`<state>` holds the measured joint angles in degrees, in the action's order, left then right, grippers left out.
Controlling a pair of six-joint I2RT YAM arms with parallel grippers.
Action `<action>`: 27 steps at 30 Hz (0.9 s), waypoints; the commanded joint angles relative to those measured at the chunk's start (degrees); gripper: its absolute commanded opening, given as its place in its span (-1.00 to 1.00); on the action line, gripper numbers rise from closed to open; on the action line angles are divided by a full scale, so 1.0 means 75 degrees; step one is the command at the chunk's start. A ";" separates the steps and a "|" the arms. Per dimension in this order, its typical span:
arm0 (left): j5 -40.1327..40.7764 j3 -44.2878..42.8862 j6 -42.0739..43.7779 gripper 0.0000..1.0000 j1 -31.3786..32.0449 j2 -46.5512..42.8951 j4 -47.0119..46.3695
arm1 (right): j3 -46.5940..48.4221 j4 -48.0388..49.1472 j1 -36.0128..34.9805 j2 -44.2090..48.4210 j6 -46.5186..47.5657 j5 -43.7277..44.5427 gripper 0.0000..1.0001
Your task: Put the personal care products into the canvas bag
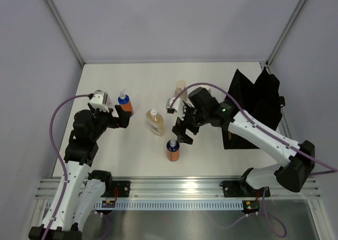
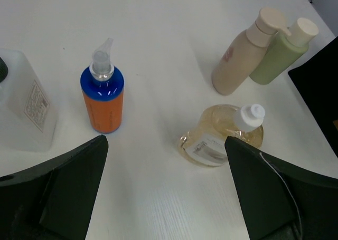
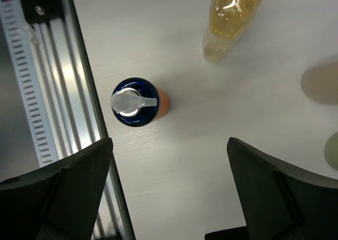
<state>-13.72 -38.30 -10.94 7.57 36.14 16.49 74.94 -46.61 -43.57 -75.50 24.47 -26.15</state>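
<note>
The white table (image 1: pixel 105 82) carries everything. The big black canvas bag (image 1: pixel 259 92) sits at its right side. The bag is soft, so I think its mouth could fold shut when a bottle is pushed in. All six bottles are out on the table.

The right tool (image 3: pixel 169 195) is wide open and holds nothing. It hangs over an orange bottle (image 3: pixel 138 104) with a blue cap, which stands close to the metal rail (image 3: pixel 47 82). This bottle could tip over if a finger bumps it on the way down.

The left tool (image 2: pixel 166 198) is wide open and empty too. Another orange bottle (image 2: pixel 103 100) stands ahead of it, a bit left. The amber bottle (image 2: pixel 222 134) stands upright, a bit right, and might tip if it is nudged. The clear bottle (image 2: pixel 26 111) is far left. The tan bottle (image 2: pixel 240 55) and the green bottle (image 2: pixel 277 55) stand apart farther back.
</note>
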 commanded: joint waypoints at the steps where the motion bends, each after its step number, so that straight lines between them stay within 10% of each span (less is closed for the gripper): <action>1: 0.0176 0.0068 0.0216 0.98 0.0021 -0.0271 0.0086 | -0.0322 0.1244 -0.0776 -0.0338 -0.0741 0.1789 0.99; 10: 0.0106 0.0080 0.0322 0.98 0.0021 -0.0272 0.0098 | -0.1155 0.1036 -0.0929 -0.0432 0.1633 -0.1187 0.99; 27: 0.0000 0.0103 0.0392 0.98 0.0021 -0.0283 0.0086 | -0.1003 0.1269 -0.0999 -0.1675 0.2421 -0.1915 0.83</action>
<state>-13.08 -37.74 -8.86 7.57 34.48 18.46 66.28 -38.72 -50.28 -87.33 41.39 -38.41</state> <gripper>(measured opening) 0.985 0.928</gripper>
